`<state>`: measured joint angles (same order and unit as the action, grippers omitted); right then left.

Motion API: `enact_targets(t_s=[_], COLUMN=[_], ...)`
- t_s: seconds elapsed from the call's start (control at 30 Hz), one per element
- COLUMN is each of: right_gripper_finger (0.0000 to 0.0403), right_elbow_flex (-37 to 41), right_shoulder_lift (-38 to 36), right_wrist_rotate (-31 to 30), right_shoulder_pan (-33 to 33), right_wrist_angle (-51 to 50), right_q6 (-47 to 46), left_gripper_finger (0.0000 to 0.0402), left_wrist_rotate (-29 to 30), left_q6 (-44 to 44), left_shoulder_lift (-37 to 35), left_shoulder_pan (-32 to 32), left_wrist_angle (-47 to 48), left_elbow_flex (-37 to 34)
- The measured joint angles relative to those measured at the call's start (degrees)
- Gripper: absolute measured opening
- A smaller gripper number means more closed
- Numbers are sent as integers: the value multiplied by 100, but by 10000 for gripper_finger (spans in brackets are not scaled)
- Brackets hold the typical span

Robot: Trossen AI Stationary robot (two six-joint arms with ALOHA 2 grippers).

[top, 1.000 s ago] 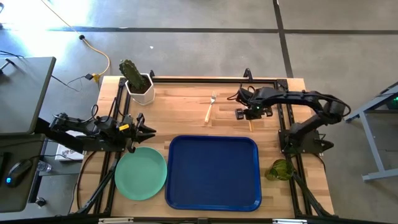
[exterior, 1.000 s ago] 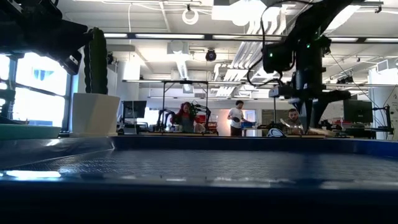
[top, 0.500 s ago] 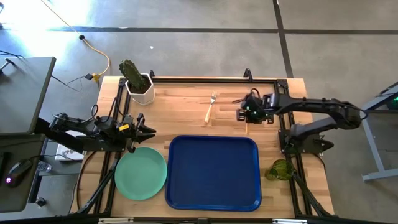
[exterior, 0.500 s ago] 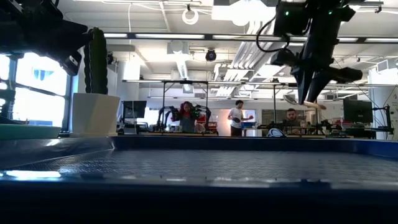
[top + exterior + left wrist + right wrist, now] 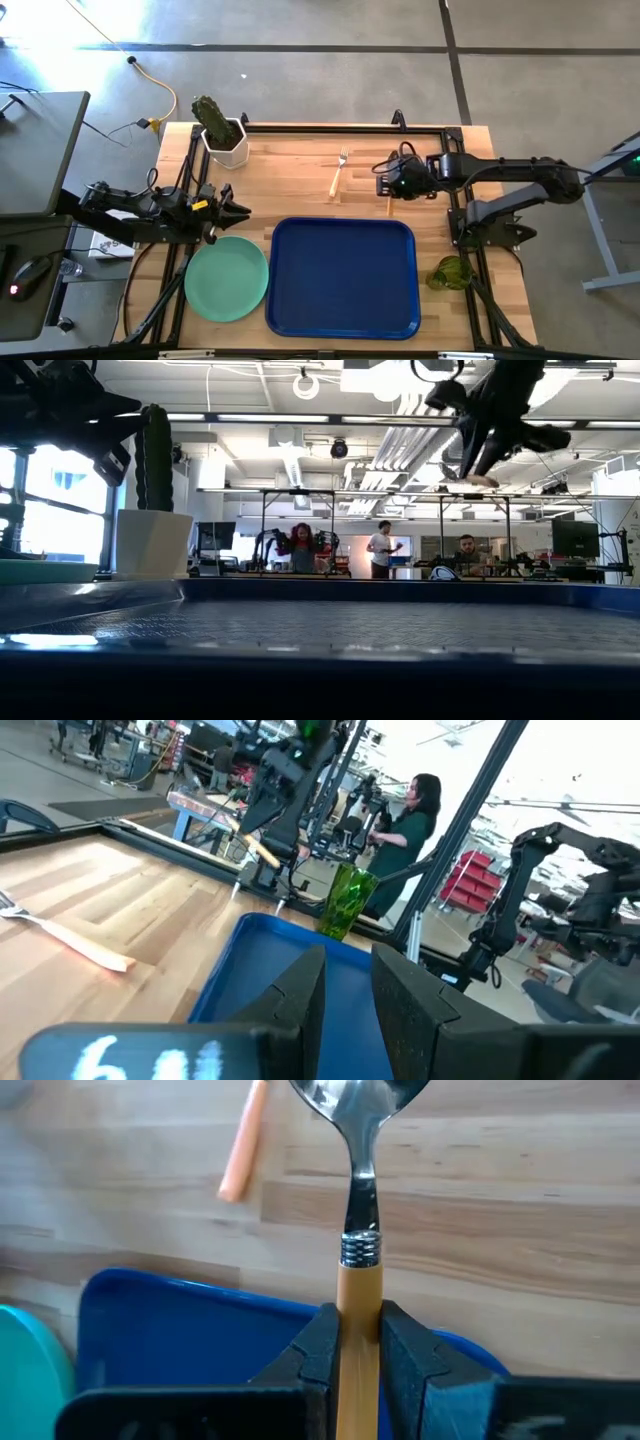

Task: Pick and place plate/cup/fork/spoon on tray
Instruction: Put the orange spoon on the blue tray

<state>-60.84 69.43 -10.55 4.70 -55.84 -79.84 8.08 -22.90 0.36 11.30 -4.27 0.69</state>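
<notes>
My right gripper (image 5: pixel 390 186) is shut on the spoon (image 5: pixel 360 1200), which has a silver bowl and an orange-tan handle, above the wood just beyond the blue tray's (image 5: pixel 343 277) far right corner. It also shows high in the low view (image 5: pixel 470 480). My left gripper (image 5: pixel 240 211) is open and empty above the table, just beyond the mint-green plate (image 5: pixel 226 278), which lies flat on the wood left of the tray. The fork (image 5: pixel 338 175) lies on the wood beyond the tray. The green cup (image 5: pixel 452 272) stands right of the tray. My right gripper pinches the spoon's tan handle (image 5: pixel 358 1305) between its two fingers (image 5: pixel 318 1350), just behind the metal collar. The fingers slant down from the table's right. The spoon is lifted clear, its bowl (image 5: pixel 360 1095) toward the far edge and its handle end (image 5: pixel 388 206) toward the tray.
A white pot with a cactus (image 5: pixel 222 135) stands at the far left corner. The right arm's base (image 5: pixel 490 225) stands at the table's right edge. People show in the room beyond the table (image 5: pixel 380 550).
My right gripper has risen from the table with the spoon and moved a little toward the table's left, tipping from pointing down to slanting. The spoon is lifted clear of the wood.
</notes>
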Motion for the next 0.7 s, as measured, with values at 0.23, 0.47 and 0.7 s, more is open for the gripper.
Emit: enact_targets(t_s=[0.23,0.47,0.7], right_gripper_finger=[32,32,32], right_elbow_flex=[-242,-249,-249], right_shoulder_lift=[0,122,662], right_wrist_rotate=[-55,-29,315], right_shoulder_pan=[-398,-989,-1515], right_wrist_angle=[-50,-87,-50], right_q6=[-267,-1179,-2108], left_gripper_finger=[74,74,74], left_wrist_rotate=[0,2,0], left_q6=[-105,-101,-100], left_shoulder_lift=[0,0,0], left_shoulder_pan=[0,-1,-1], left_wrist_angle=[-6,-6,0], left_elbow_flex=[0,0,0])
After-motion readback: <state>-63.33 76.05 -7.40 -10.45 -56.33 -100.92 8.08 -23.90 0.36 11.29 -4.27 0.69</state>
